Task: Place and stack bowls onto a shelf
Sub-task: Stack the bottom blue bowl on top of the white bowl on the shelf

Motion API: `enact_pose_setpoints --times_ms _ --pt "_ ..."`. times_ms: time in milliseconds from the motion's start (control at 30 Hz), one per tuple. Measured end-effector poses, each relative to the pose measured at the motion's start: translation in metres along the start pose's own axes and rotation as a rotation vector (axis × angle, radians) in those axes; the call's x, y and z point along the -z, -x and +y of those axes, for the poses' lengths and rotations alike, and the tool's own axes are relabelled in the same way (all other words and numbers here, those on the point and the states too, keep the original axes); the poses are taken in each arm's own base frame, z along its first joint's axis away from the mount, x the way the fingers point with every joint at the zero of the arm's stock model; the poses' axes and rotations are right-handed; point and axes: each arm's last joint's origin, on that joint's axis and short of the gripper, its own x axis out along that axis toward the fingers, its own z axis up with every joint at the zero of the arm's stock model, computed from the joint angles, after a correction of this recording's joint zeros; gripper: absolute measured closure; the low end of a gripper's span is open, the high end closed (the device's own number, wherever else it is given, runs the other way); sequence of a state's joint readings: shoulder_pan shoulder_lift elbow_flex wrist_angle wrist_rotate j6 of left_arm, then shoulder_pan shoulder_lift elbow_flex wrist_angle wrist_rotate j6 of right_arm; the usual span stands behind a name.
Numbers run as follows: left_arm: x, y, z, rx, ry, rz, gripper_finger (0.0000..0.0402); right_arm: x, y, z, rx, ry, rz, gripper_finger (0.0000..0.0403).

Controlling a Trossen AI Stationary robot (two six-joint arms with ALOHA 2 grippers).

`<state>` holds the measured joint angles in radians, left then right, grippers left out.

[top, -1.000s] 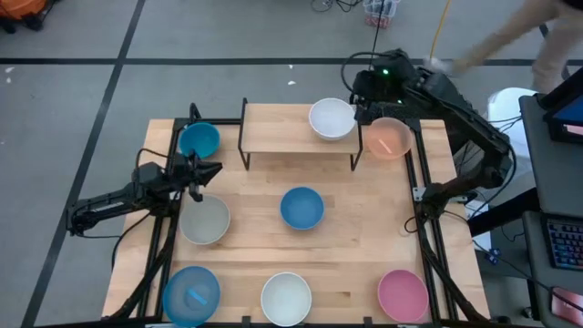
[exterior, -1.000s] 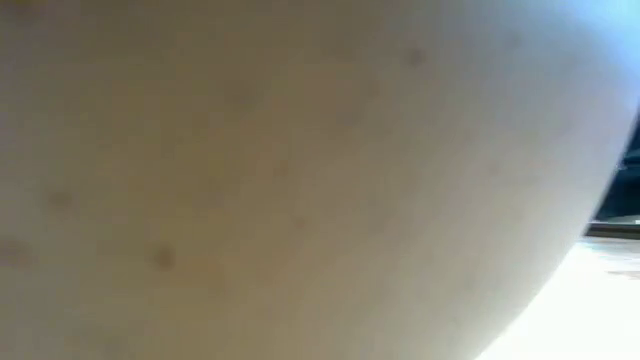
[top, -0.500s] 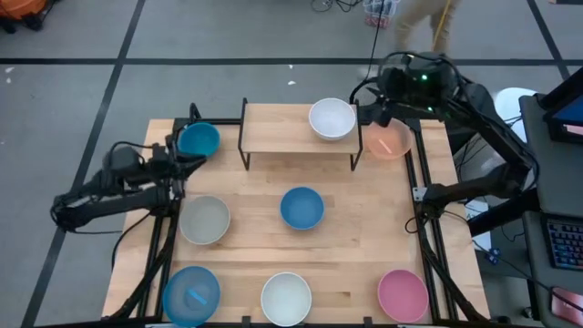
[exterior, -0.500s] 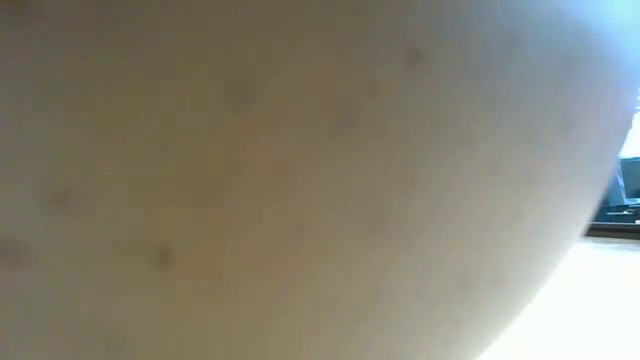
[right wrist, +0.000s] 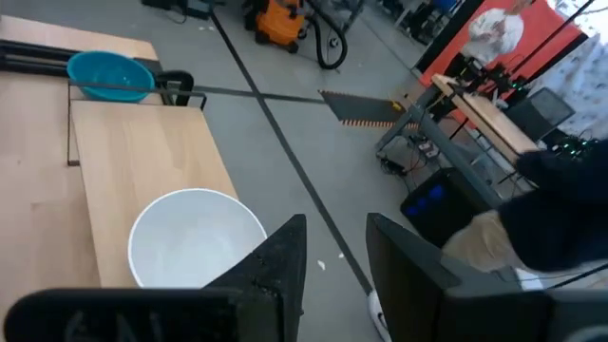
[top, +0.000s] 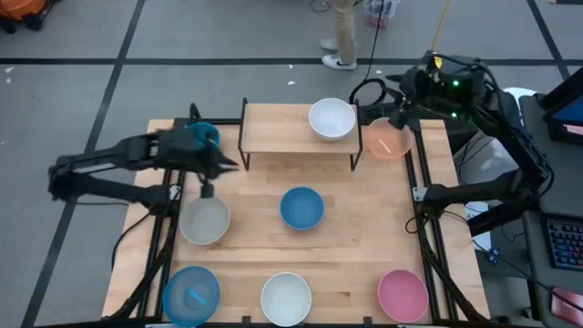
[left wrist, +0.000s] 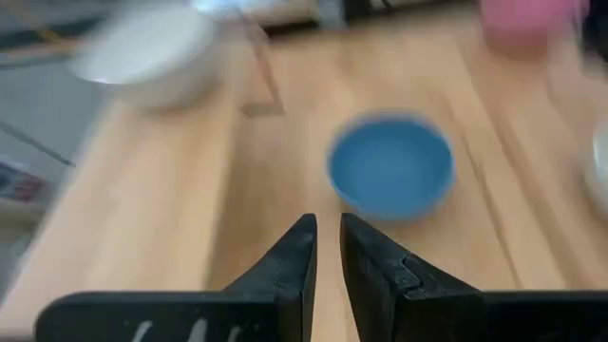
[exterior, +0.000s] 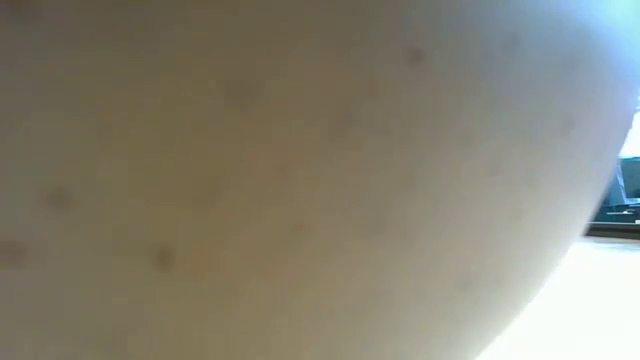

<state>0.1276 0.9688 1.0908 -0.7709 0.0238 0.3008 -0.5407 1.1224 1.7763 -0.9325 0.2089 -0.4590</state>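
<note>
The shelf [top: 291, 133] stands at the table's far middle with a white bowl [top: 332, 118] resting on its right half. On the table sit a teal bowl [top: 202, 135], half hidden by my left arm, a peach bowl [top: 389, 138], a blue bowl [top: 301, 208], a grey-beige bowl [top: 204, 220], a light blue bowl [top: 191, 295], a second white bowl [top: 286, 298] and a pink bowl [top: 403, 295]. My left gripper [top: 228, 166] hovers left of the shelf, its fingers a narrow gap apart [left wrist: 325, 242] and empty, pointing at the blue bowl [left wrist: 389, 166]. My right gripper [right wrist: 334, 237] is open and empty, raised beyond the shelf's right end.
The low view is filled by the wall of the near white bowl [exterior: 300, 180]. A person's legs [top: 342, 36] stand on the floor beyond the table's far edge. Black frame rails [top: 428, 246] run along the table's left and right sides.
My left gripper has risen from the table's left edge by the grey-beige bowl, first drawing back left, then swinging toward the table's middle while rolling and tipping up. My right gripper has drawn back from the white bowl on the shelf toward the right and up. No bowl has moved.
</note>
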Motion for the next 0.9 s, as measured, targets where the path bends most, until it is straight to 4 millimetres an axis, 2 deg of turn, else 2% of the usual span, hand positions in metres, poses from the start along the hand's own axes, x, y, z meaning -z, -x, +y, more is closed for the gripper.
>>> enact_pose_setpoints --times_ms 133,267,500,733,900 --pt "-0.016 -0.034 -0.011 0.098 -0.076 0.135 0.0344 0.001 0.011 -0.002 0.012 -0.005 -0.023 0.0296" --pt "-0.031 -0.062 -0.027 0.171 -0.155 0.177 0.0344 0.003 0.021 -0.004 0.022 -0.009 -0.044 0.0296" --pt "-0.049 -0.093 -0.051 0.226 -0.261 0.196 0.0344 0.005 0.034 -0.006 0.036 -0.018 -0.073 0.0296" --pt "-0.049 -0.119 -0.072 0.293 -0.4 0.247 0.0344 0.007 0.045 -0.007 0.043 -0.022 -0.088 0.0296" --pt "-0.044 -0.144 -0.075 0.304 -0.451 0.276 0.0344 0.012 0.051 -0.006 0.035 -0.019 -0.072 0.0296"
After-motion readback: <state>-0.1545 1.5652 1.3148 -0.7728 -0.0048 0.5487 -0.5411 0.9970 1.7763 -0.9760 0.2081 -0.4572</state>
